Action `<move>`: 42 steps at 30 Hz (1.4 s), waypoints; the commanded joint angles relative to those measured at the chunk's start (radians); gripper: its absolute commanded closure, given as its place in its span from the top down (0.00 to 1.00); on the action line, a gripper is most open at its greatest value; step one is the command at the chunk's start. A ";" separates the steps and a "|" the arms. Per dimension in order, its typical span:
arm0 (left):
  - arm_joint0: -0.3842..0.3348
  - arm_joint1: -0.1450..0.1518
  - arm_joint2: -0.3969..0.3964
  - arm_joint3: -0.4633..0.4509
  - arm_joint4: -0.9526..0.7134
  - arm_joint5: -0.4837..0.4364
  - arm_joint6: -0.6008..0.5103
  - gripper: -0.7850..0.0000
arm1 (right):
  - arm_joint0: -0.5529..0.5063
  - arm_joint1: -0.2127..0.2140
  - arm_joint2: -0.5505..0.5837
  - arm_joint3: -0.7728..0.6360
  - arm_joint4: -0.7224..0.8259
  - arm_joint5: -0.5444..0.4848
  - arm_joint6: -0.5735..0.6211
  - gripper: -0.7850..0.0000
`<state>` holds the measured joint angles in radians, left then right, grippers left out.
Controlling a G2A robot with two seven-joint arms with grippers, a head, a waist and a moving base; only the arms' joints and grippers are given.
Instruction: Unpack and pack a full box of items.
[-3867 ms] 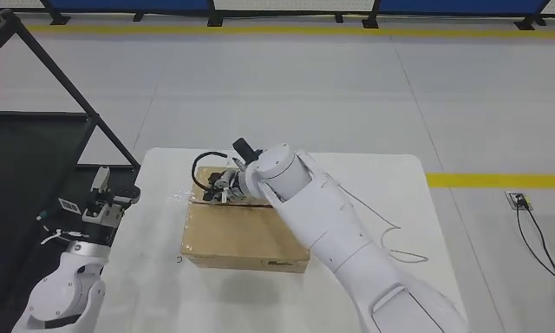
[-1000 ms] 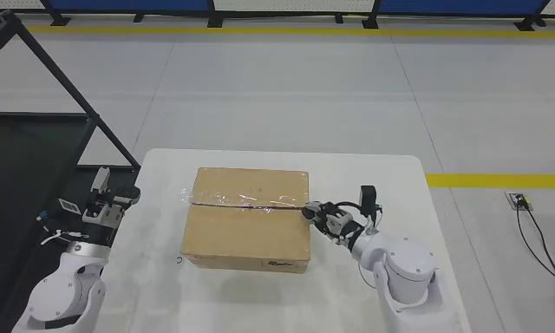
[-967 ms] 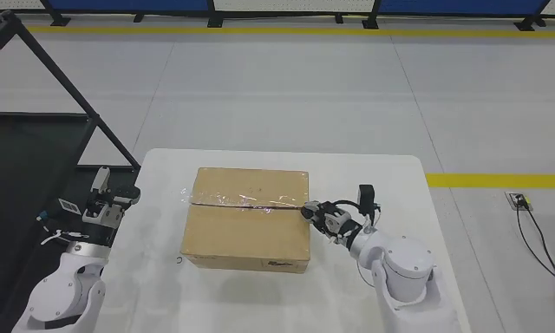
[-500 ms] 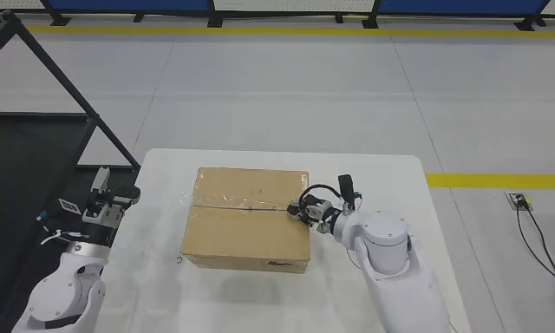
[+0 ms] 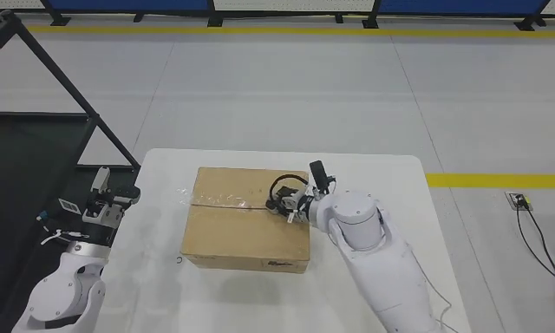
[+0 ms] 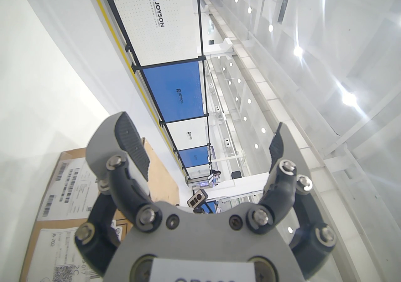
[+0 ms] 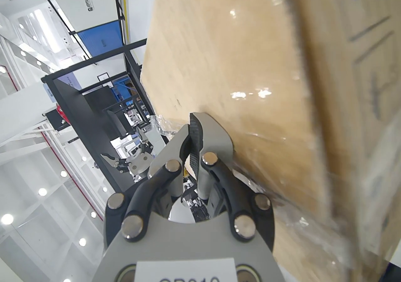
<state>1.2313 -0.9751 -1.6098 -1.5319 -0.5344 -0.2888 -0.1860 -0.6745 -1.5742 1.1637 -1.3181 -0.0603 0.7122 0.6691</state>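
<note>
On your white bench (image 5: 156,246), a taped cardboard box (image 5: 234,238) sits centred. Your right gripper (image 5: 282,208) is at its top seam, fingers pressed closed; your left gripper (image 6: 202,128) is beside the bench's left edge, fingers spread apart.

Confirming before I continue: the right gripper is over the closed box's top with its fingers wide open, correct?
No. The right gripper has its fingers shut, as the right wrist view shows. It is over the closed box's top, as you say.
</note>
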 commanded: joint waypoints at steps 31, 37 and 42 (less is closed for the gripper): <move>0.093 -0.003 -0.042 -0.061 -0.166 -0.061 -0.316 0.00 | 0.147 -0.046 -0.164 0.208 0.067 -0.092 -0.022 0.00; 0.088 -0.012 0.011 -0.130 -0.009 -0.070 -0.249 0.00 | 0.117 -0.042 -0.148 0.170 0.076 -0.143 -0.046 0.00; 0.064 -0.018 0.067 -0.150 0.105 -0.035 -0.230 0.00 | 0.082 -0.036 -0.133 0.128 0.078 -0.170 -0.058 0.00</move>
<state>1.3005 -0.9922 -1.5517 -1.6824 -0.4592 -0.3335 -0.4247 -0.5880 -1.6109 1.0290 -1.1859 0.0176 0.5428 0.6112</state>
